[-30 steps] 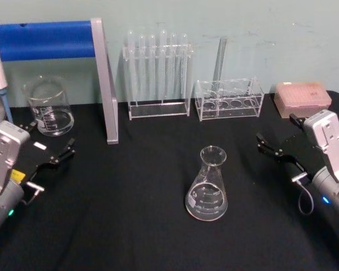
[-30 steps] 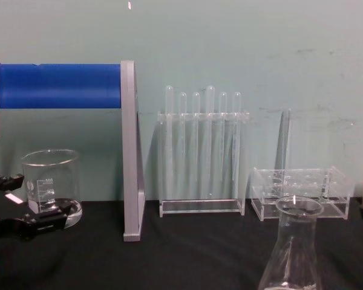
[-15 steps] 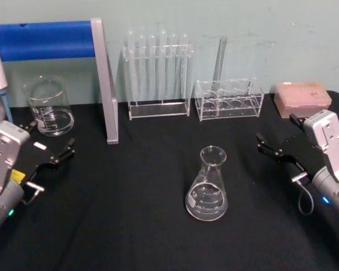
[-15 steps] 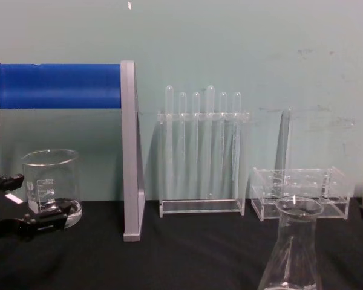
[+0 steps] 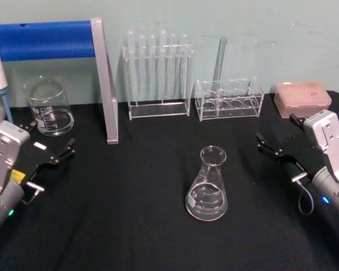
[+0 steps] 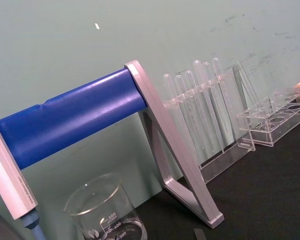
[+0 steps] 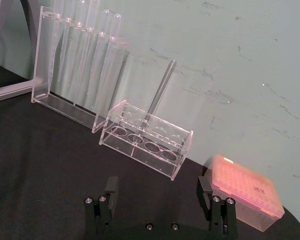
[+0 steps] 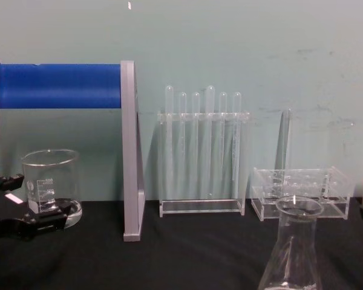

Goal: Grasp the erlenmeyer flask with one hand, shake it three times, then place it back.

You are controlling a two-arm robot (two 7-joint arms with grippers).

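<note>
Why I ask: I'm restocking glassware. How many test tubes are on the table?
7. Six test tubes stand side by side in the tall rack at the back; a lone tube stands in the low rack to its right. None seems hidden.

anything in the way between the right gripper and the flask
Nothing visible. The right gripper, open, sits to the right of the erlenmeyer flask with only bare black tabletop between them. The low clear rack stands farther back, off that path.
</note>
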